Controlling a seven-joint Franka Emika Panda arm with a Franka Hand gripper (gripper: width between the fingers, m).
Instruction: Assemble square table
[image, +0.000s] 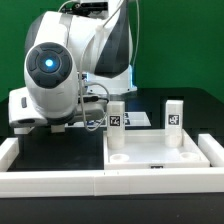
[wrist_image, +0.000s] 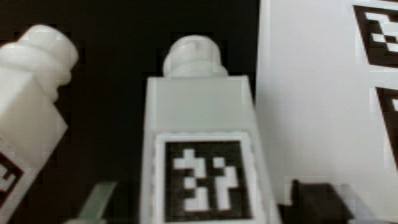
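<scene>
Tabletop lies flat on the black bench, tray side up. Two legs stand upright at the tabletop's far edge. The first leg is at the tabletop's corner toward the exterior view's left. The second leg is toward the exterior view's right. Both tags face the camera.

Gripper, wrist view: jaws wide, one either side of a centred leg, with a gap on each side and no contact. A neighbouring leg is just beside it. In the exterior view the arm hides the gripper.
</scene>
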